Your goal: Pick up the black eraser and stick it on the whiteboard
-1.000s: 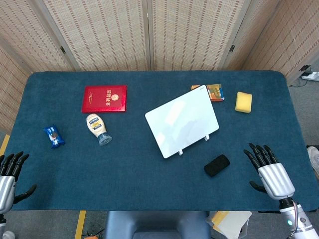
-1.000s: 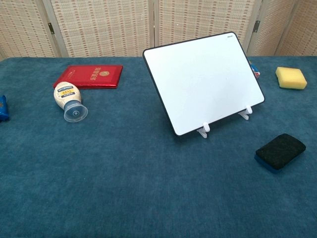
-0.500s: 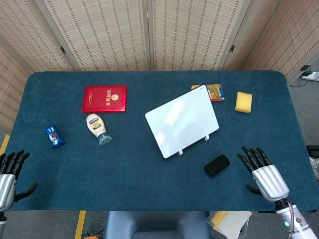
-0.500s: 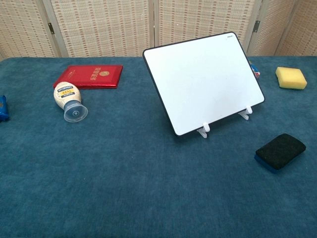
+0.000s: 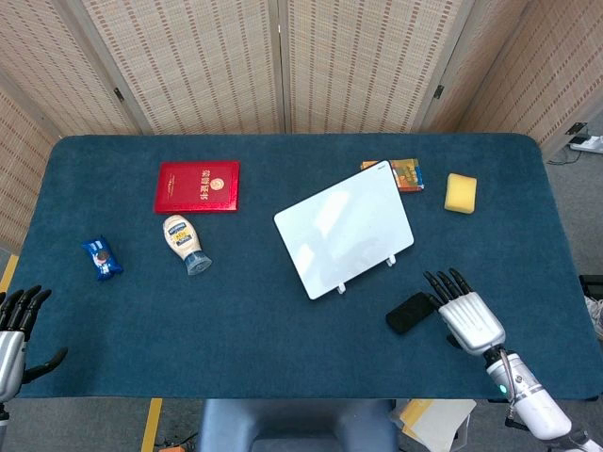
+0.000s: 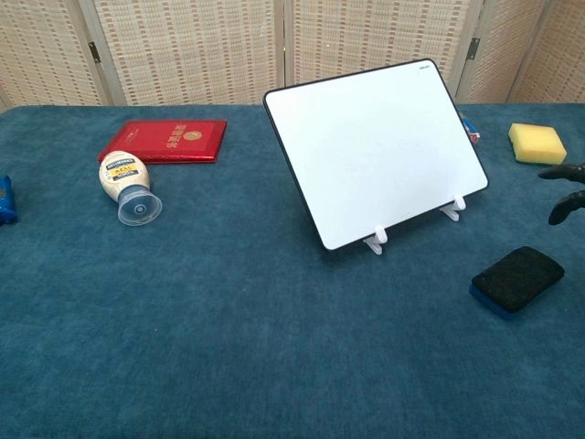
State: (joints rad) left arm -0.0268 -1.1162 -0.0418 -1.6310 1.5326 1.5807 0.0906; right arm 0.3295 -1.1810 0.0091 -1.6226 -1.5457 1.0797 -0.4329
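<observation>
At the far left edge of the head view we see our left hand (image 5: 11, 330) hanging off the table (image 5: 283, 320) corner, fingers apart and holding nothing. On the blue cloth near it lies a small blue packet (image 5: 101, 258), then a squeeze bottle (image 5: 184, 244) on its side with a red booklet (image 5: 197, 186) just behind it. In the middle the whiteboard (image 5: 345, 240) stands tilted on its two white feet, and behind its far corner a colourful packet (image 5: 408, 174) peeks out. The black eraser (image 5: 411, 312) lies flat on the cloth in front of the whiteboard's right foot, apart from the board. Just beside it, to the right, we see our right hand (image 5: 466, 315) with fingers spread and empty, fingertips (image 5: 435, 283) close to the eraser; whether they touch it we cannot tell. A yellow sponge (image 5: 461, 192) sits well behind, near the right edge.
</observation>
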